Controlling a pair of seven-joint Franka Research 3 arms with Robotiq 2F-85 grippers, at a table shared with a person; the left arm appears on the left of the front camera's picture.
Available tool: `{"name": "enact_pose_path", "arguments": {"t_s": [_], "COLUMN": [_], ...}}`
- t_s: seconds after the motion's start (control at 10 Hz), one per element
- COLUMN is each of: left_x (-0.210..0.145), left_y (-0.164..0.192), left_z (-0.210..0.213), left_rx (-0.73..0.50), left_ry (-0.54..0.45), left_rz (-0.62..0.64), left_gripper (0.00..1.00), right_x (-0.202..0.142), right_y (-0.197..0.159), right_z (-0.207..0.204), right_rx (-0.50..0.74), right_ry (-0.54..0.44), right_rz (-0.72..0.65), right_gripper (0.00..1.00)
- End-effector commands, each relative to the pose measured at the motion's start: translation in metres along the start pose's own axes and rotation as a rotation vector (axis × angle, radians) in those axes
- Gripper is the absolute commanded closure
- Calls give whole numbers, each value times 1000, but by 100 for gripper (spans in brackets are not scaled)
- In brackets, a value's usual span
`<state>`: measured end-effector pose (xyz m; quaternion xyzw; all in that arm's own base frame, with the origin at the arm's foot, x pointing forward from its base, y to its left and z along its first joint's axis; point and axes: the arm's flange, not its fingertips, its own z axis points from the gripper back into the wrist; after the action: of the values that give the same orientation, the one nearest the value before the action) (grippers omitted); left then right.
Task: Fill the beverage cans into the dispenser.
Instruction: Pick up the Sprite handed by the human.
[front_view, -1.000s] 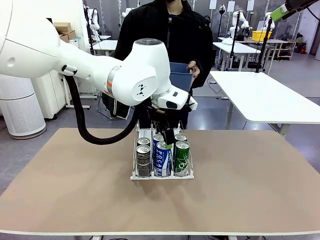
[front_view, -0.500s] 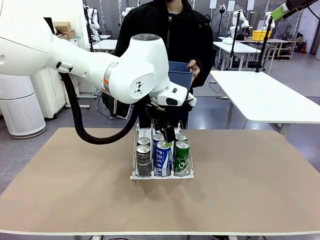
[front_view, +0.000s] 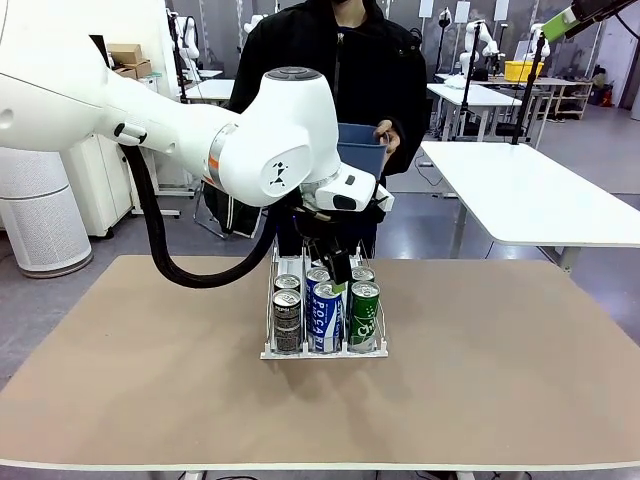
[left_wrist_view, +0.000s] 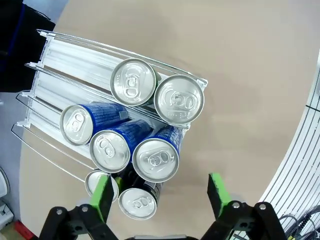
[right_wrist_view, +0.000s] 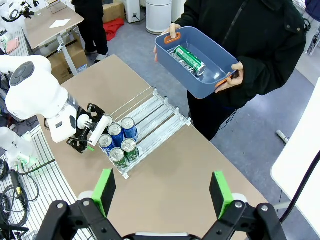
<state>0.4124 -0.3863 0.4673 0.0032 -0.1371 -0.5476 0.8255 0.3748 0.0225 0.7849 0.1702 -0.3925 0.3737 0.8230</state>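
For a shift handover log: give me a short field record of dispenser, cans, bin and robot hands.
dispenser: on table, three lanes
cans: seven upright; two dark, three blue, two green
blue bin: held by person, one green can lying inside
left hand: open, above front cans
right hand: open, high over table

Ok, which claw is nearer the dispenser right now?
Left. The left claw hangs open right over the cans at the robot-side end of the dispenser; the right claw is open high above the table, well away from it.
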Motion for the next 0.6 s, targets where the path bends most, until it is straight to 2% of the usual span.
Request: {"name": "enact_pose_path", "arguments": {"t_s": [0.0,0.3,0.4,0.5], "left_x": [-1,0,-5,-20], "left_y": [0,0,23,23], "left_z": [0,0,14,43], "left_rx": [1,0,-56,-138], "left_ry": [0,0,-27,-47], "left_rz": [-3,0,-48,-61], "left_gripper": [0,0,0,0], "right_x": [-1,-1,-1,-1], "right_y": [0,0,0,0], "right_z": [-1,-1,-1,-1], "right_rx": [-6,-6,-6,-6], "right_ry": [-5,-5,-5,-5], "right_rz": [-3,-3,-3,-3], "right_gripper": [0,0,0,0]}}
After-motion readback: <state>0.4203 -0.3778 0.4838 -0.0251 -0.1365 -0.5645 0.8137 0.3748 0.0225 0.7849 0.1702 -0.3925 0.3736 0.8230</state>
